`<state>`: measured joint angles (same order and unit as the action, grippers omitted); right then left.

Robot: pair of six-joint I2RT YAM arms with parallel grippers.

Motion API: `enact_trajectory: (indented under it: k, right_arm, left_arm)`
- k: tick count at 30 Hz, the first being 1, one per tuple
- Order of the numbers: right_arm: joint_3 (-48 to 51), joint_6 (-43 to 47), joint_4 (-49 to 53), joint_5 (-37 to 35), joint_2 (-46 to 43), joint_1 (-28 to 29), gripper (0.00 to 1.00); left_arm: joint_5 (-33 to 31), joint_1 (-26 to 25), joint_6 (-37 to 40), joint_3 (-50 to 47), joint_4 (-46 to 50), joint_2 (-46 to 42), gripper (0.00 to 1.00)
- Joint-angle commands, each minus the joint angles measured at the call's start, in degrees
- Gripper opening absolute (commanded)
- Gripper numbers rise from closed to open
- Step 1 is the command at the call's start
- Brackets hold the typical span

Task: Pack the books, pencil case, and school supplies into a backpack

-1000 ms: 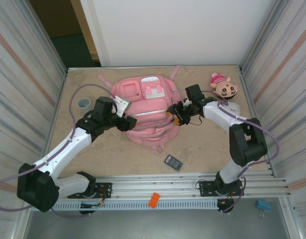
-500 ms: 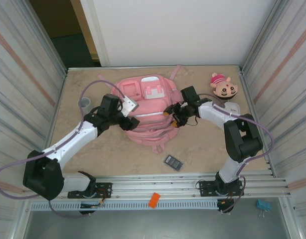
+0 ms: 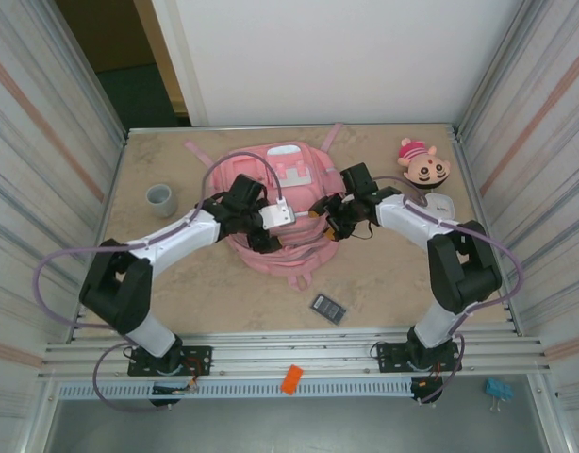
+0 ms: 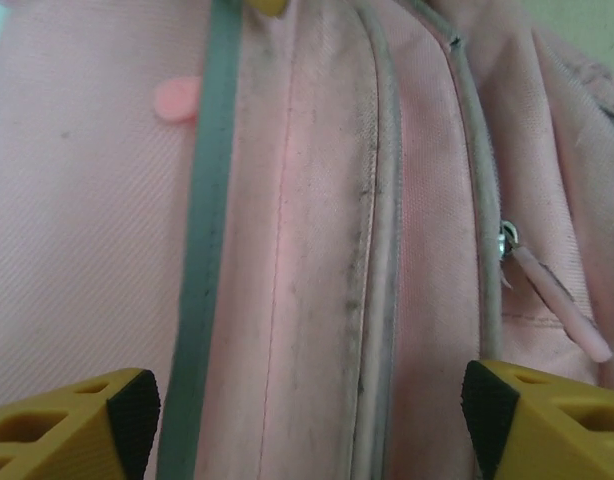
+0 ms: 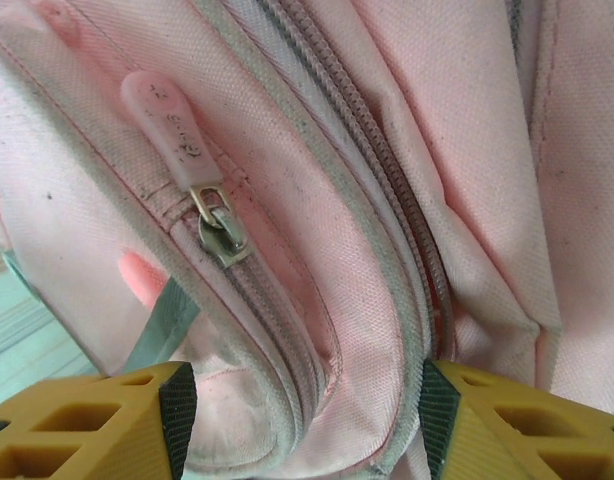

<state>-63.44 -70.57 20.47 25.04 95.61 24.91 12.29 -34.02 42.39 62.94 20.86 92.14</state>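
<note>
The pink backpack (image 3: pixel 288 193) lies flat in the middle of the table. My left gripper (image 3: pixel 262 240) hovers over its lower middle; in the left wrist view it (image 4: pixel 307 425) stands open wide above pink fabric and a grey stripe, gripping nothing. A zip pull (image 4: pixel 559 305) lies to its right. My right gripper (image 3: pixel 329 225) is at the backpack's right side, open (image 5: pixel 305 420), with a fold of zipped fabric between its fingers. A zip slider (image 5: pixel 219 236) sits just above. A dark calculator-like supply (image 3: pixel 328 308) lies in front of the backpack. Books and pencil case are out of view.
A doll head with a pink hat (image 3: pixel 423 162) rests at the back right, and a grey cup (image 3: pixel 160 198) stands at the left. An orange piece (image 3: pixel 290 378) and a blue clip (image 3: pixel 498 390) lie on the front rail. Walls close in on both sides.
My left arm has swung right, carrying its gripper from the backpack's left edge onto its lower middle. The right gripper has shifted slightly left at the backpack's right side.
</note>
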Motion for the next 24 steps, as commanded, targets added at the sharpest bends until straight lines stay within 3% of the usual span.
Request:
enact_trajectory:
  k: [1, 2, 5, 9, 16, 20, 24]
  right_arm:
    - [0.68, -1.53, -1.64, -1.3, -3.24, 0.41, 0.61]
    - [0.94, -1.46, -1.51, -1.16, -3.63, 0.33, 0.61]
    - [1.76, -0.45, -0.58, -1.27, -5.32, -0.1, 0.61]
    - [3.74, 0.34, -2.72, 0.12, -7.35, -0.47, 0.61]
    - [4.55, -3.44, -16.26, 5.97, -7.64, 0.54, 0.61]
    - [3.93, -7.21, -24.46, 6.85, -5.93, 0.85, 0.6]
    - [3.72, -9.84, -24.61, 5.28, -4.25, 1.03, 0.59]
  left_arm:
    - [-4.13, 0.09, 3.11, 2.08, -1.19, 3.18, 0.78]
    - [-5.54, 0.05, 2.19, 2.42, -2.18, 4.09, 0.7]
    - [-5.99, 0.01, -1.16, 4.1, -2.27, 3.4, 0.28]
    - [4.52, 2.32, -8.22, 2.16, -5.72, -3.84, 0.02]
    - [17.56, 6.89, -19.36, -4.84, -15.01, -11.1, 0.0]
    - [18.17, 7.42, -20.51, -5.19, -14.55, -10.7, 0.0]
    - [21.06, 8.18, -23.23, -5.9, -17.71, -11.2, 0.0]
